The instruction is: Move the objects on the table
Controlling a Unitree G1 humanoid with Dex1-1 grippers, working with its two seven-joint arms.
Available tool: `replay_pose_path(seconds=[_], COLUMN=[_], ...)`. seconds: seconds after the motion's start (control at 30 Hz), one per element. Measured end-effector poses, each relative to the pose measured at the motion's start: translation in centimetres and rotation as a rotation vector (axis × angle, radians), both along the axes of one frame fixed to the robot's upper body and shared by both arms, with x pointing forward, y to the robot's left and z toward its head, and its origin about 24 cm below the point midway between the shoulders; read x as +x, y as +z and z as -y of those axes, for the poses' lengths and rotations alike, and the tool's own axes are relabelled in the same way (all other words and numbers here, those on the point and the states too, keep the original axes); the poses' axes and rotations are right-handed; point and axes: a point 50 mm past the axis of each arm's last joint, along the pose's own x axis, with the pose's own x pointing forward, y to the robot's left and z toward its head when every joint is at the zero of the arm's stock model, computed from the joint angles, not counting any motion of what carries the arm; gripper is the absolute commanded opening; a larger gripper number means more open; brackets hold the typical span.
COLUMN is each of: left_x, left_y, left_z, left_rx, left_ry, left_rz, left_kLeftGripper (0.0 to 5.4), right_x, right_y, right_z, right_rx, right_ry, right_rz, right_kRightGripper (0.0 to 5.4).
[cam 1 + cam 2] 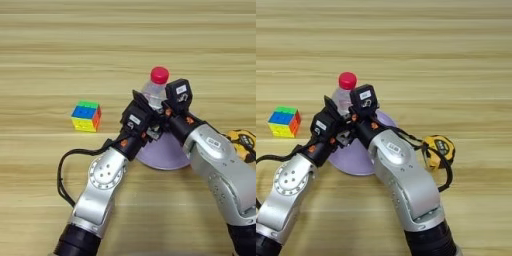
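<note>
A clear bottle (154, 92) with a red cap (159, 75) is upright over a lilac plate (356, 160) at the bench's (50, 50) centre, its lower body hidden behind both arms. The left pincer (141, 106) and right pincer (172, 100) flank it; whether either grips cannot be told. The colourful cube (86, 116) sits at nine o'clock, well apart.

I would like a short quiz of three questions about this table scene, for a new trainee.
1. True or false: the puzzle cube lies on the lilac plate.
2. What colour is the cap of the clear bottle?
3. Which object lies at the right arm's side? A) tape measure B) spoon C) cup

Key: 1 false, it sits on the wooden table, left of the left pincer. 2 red. 3 A. Both pincers, the right pincer too, flank the bottle.
</note>
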Motion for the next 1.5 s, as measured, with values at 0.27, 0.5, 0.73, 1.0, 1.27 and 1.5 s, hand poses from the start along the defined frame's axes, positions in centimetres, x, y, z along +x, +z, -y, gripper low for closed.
replay_pose_path(seconds=[0.27, 0.5, 0.73, 1.0, 1.27, 1.5], left_x=[0.0, 0.0, -0.1, 0.0, 0.9, 1.2], left_y=[0.0, 0.0, 0.1, 0.2, 0.0, -0.1], left_z=[-0.1, -0.2, -0.4, -0.7, -3.7, -5.3], left_rx=[-0.007, -0.008, -0.008, -0.005, 0.025, 0.023], left_ry=[0.003, 0.005, 0.008, 0.010, 0.129, 0.187], left_rz=[0.003, 0.006, 0.013, 0.022, -0.002, -0.017], left_kLeftGripper=[3.25, 3.16, 3.16, 3.15, 3.12, 3.11], right_x=[0.1, 0.2, 0.2, 0.2, -0.1, 0.2], right_y=[0.1, 0.1, 0.2, 0.3, 1.9, 2.2], right_z=[0.2, 0.4, 0.5, 0.6, 1.2, 2.1], right_rx=[-0.012, -0.016, -0.019, -0.012, 0.061, 0.075], right_ry=[-0.018, -0.031, -0.040, -0.037, -0.010, -0.045], right_rz=[0.021, 0.024, 0.043, 0.048, 0.114, 0.127], right_kRightGripper=[4.31, 4.84, 5.38, 5.40, 5.40, 5.40])
